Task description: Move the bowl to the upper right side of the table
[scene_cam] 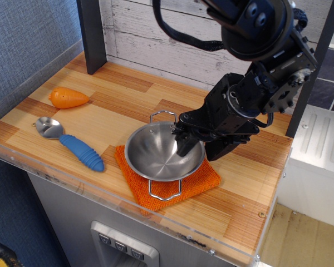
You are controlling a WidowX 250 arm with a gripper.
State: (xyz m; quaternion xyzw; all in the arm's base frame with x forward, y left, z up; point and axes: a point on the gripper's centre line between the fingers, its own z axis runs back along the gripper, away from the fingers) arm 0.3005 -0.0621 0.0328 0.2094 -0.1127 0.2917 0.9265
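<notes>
The shiny steel bowl with two wire loop handles sits on an orange cloth near the front middle of the striped wood table. My black gripper has come down over the bowl's right rim. One finger is inside the bowl and the other is outside it. The jaws have closed in on the rim. The bowl still rests flat on the cloth.
A spoon with a blue handle lies at the front left, and an orange toy carrot lies behind it. A dark post stands at the back left. A white grooved surface adjoins the table on the right.
</notes>
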